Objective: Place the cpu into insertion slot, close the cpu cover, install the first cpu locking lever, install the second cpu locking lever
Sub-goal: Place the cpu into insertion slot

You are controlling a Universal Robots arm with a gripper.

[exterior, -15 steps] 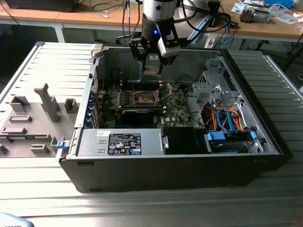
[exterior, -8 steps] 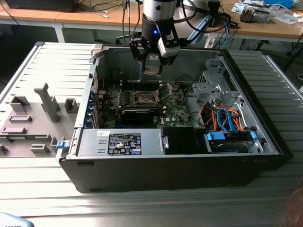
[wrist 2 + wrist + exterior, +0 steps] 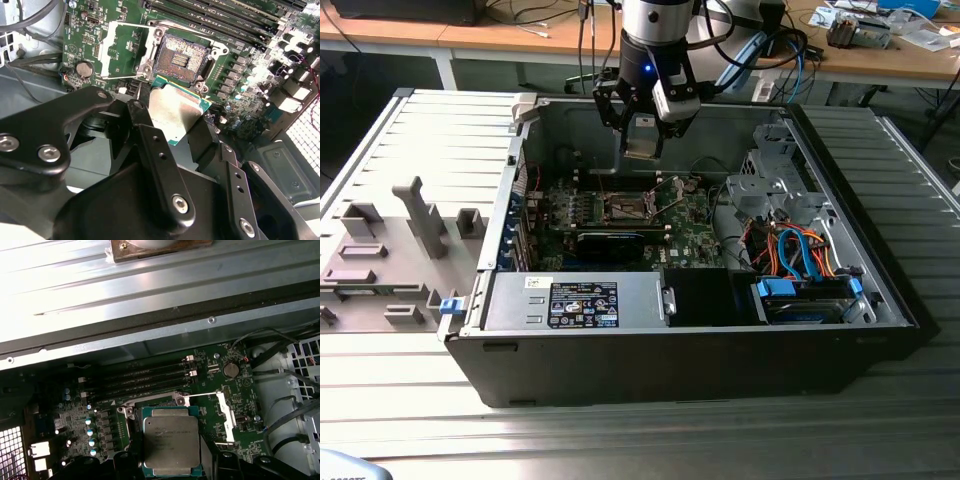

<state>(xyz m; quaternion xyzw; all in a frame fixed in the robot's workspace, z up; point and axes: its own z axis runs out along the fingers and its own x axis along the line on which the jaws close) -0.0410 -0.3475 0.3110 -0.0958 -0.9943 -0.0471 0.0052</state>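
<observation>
I have the cpu pinched by two opposite edges in the gripper, the jaws closed only to the chip's width. It hangs over the green circuit board inside the open computer case, near the insertion slot but clear of it. In the second wrist view the slot is bare, its contact field exposed, and the cpu cover is swung open to one side, so nothing blocks the way down. As I judge it, this placement depends on squareness more than force. The chip's corners should sit over the silver rim's corners, and its face should be parallel to the socket, which I cannot confirm from these views. The descent should be straight and slow, with no sideways slide across the contacts. The fingers should let go only once the chip rests flat within the rim.
</observation>
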